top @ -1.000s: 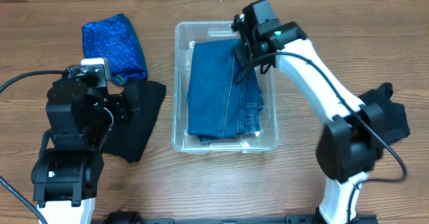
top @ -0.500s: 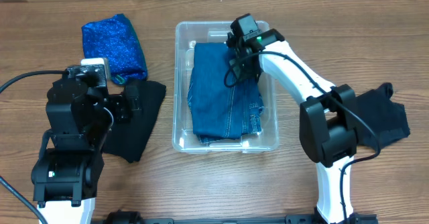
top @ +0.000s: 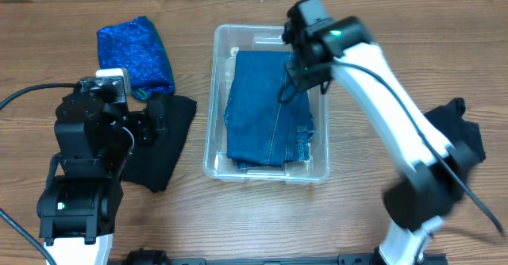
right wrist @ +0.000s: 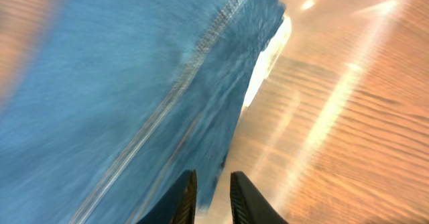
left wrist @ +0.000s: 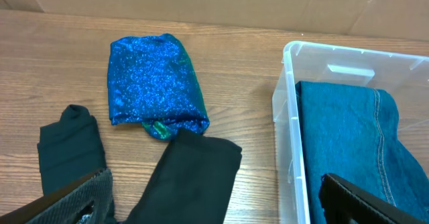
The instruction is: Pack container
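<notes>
The clear plastic container [top: 214, 74] stands mid-table with folded blue jeans [top: 266, 110] lying flat inside it. My right gripper [top: 297, 76] hovers over the jeans' right edge near the far end of the container. In the right wrist view its fingertips [right wrist: 213, 174] stand a narrow gap apart with nothing between them, the jeans [right wrist: 114, 96] and the container floor [right wrist: 335, 130] blurred below. My left gripper [left wrist: 218, 204] is wide open above a black garment [left wrist: 194, 177], just left of the container wall [left wrist: 285, 103].
A glittery blue folded garment [top: 135, 55] lies at the far left. The black garment [top: 163, 150] spreads under the left arm. Another black garment [top: 460, 142] lies at the right edge, behind the right arm. A pale handle [right wrist: 268, 63] shows on the container's far end wall.
The right gripper's jaws have parted slightly and it has shifted right over the jeans' edge. The container has slid a little to the right. The left arm has not moved.
</notes>
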`<state>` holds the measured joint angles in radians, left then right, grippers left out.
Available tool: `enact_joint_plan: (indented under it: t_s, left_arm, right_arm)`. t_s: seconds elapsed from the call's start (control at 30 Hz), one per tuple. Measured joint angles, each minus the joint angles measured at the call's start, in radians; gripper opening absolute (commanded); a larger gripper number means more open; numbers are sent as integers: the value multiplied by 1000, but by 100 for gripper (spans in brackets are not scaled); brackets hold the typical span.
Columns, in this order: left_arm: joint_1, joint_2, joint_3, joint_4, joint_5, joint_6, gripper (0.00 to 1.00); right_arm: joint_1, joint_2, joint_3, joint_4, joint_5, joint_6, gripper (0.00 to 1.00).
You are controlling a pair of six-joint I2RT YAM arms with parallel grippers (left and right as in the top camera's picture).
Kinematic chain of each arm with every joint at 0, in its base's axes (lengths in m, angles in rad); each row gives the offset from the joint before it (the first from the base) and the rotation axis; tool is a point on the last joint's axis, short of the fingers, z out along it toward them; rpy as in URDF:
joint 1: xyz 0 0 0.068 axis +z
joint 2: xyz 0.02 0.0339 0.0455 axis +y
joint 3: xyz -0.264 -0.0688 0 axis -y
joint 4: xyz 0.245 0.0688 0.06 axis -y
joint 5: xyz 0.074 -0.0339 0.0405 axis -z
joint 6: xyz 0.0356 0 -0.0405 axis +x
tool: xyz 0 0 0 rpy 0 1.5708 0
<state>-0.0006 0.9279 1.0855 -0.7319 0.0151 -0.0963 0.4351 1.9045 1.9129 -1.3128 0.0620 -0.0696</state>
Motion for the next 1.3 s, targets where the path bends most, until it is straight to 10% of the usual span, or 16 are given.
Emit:
enact_joint_plan:
  t_s: [0.27,0.9,1.17,1.3]
  left_arm:
    - [0,0,0,6,0,0,100]
    - [0,0,0,6,0,0,100]
    - [0,0,0,5,0,0,100]
    - [0,0,0,6,0,0,100]
  right_arm:
    - [89,-181,-11,-117,-129,14,22]
    - [217,-115,-748,440,-120,37,33]
    - [216,-121,-641,340,-21,72,52]
    - [202,-129,-403,288,71,154,91]
